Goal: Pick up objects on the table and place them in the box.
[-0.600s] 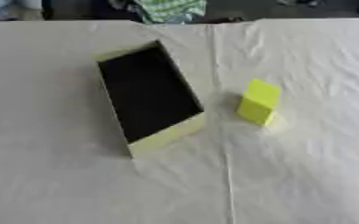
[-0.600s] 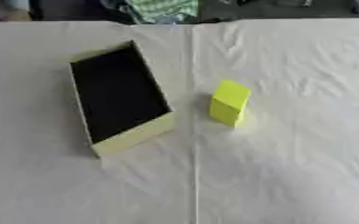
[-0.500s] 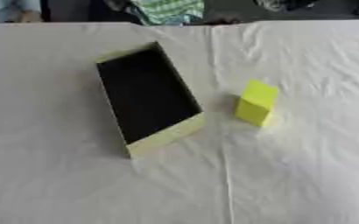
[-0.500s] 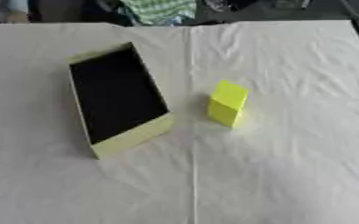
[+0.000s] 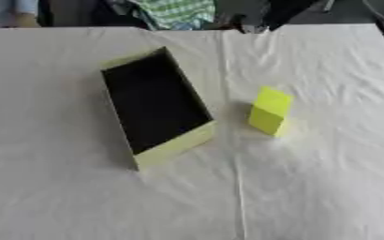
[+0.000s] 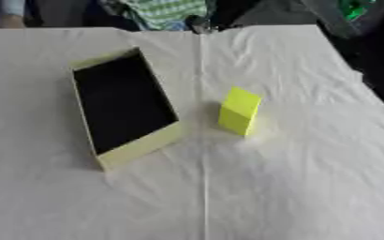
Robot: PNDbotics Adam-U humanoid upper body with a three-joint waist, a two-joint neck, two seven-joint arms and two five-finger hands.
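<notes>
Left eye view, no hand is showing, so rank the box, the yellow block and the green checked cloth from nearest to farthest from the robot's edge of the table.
1. box, left of centre; its near wall reaches closest.
2. yellow block, right of the box, slightly farther back.
3. green checked cloth, beyond the table's far edge.

The desk [image 5: 80,197] fills nearly the whole frame, covered by a white cloth [image 5: 326,187] with light wrinkles and a straight crease running from the upper middle down to the bottom edge. Left of centre lies an open box [image 5: 172,146], long and rectangular, with pale yellow walls and a dark inside, set askew so its near end points toward the lower middle. Right of centre, just beside the box but apart from it, a yellow block [image 5: 270,112] stands on the cloth, slightly tilted, right of the crease.
</notes>
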